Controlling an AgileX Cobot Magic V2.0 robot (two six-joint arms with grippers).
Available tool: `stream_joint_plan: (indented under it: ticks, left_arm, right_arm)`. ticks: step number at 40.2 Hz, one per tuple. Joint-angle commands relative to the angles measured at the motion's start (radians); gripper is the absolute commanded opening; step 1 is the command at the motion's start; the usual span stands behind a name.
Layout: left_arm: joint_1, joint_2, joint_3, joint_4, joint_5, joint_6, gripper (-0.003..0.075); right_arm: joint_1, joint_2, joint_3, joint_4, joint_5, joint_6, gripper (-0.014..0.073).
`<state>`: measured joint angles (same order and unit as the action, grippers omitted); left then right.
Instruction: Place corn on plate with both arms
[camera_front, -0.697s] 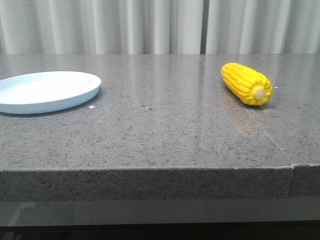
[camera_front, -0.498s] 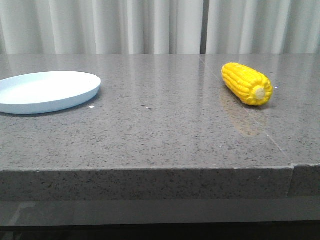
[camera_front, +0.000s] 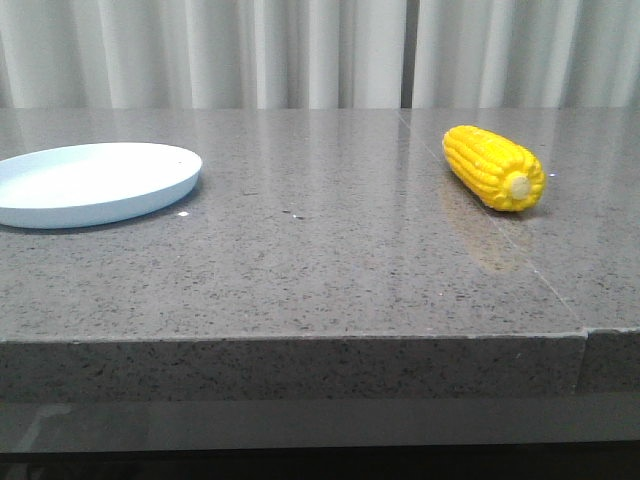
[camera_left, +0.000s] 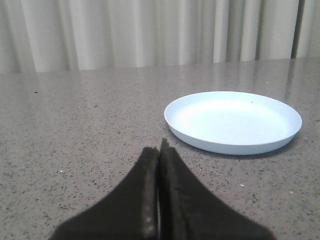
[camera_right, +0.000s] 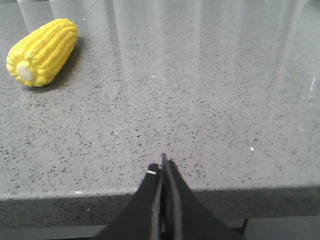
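The yellow corn (camera_front: 494, 167) lies on its side at the right of the grey stone table, its pale stub end facing the front; it also shows in the right wrist view (camera_right: 43, 51). The pale blue-white plate (camera_front: 90, 183) sits bare at the table's left, and also shows in the left wrist view (camera_left: 233, 121). My left gripper (camera_left: 159, 148) is shut and holds nothing, short of the plate. My right gripper (camera_right: 162, 165) is shut and holds nothing, over the table's front edge, well away from the corn. Neither gripper shows in the front view.
The grey speckled table (camera_front: 320, 260) has a seam running from the back middle to the front right (camera_front: 583, 330). White curtains (camera_front: 300, 50) hang behind the table's far edge.
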<state>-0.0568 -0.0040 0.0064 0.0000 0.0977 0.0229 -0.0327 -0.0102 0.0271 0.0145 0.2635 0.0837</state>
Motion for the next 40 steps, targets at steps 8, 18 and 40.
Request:
stream_joint_plan:
  ticks: [8, 18, 40]
  left_arm:
    - [0.0, -0.019, 0.0, -0.008, -0.081, 0.0, -0.002]
    - [0.0, -0.019, 0.0, -0.008, -0.098, 0.0, -0.002]
    - [0.0, -0.019, -0.027, -0.013, -0.243, -0.002, -0.002]
  right_arm:
    - [-0.006, -0.013, -0.017, -0.004, -0.085, -0.009, -0.0074]
    - [-0.006, -0.013, -0.017, -0.004, -0.086, -0.009, -0.0074]
    - [-0.006, -0.013, -0.075, -0.002, -0.165, -0.009, -0.0074]
